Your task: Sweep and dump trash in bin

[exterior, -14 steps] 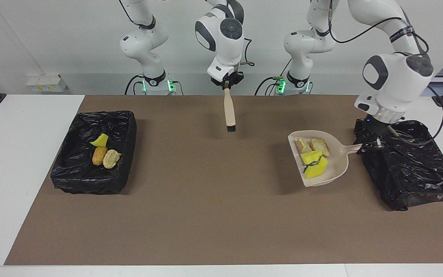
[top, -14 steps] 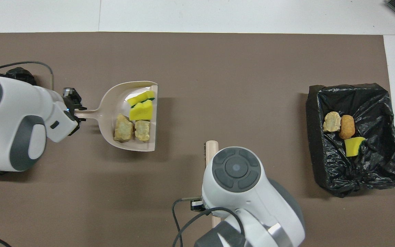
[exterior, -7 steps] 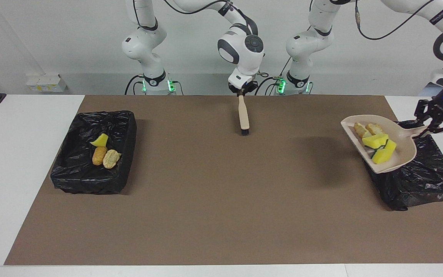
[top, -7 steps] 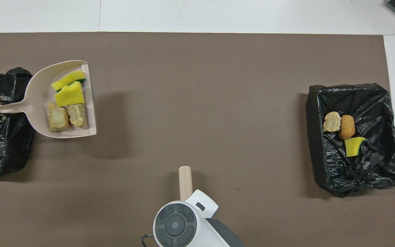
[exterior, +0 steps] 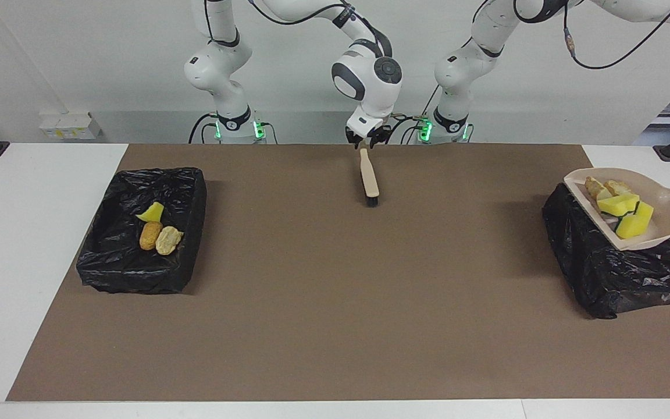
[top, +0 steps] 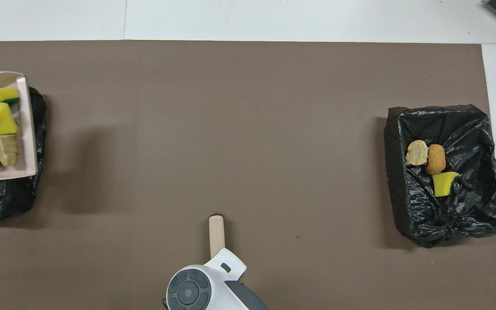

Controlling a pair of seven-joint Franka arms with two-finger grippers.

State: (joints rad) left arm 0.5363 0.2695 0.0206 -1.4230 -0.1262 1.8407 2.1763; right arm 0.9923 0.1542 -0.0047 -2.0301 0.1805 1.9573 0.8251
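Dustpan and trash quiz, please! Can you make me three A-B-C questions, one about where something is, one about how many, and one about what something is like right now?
1. Where is the dustpan compared with the black bin at the left arm's end?
A. under it
B. up in the air over it
C. down inside it

2. How many trash pieces lie in the bin at the right arm's end?
A. one
B. six
C. three

3. What is the dustpan like right now?
A. loaded with yellow and beige chunks
B. empty
C. turned upside down

Answers:
1 B: the pan hangs above the bin's black bag without resting on it.
2 C: one yellow, one orange-brown and one beige lump sit together there.
3 A: two yellow and two beige pieces lie in the pan.
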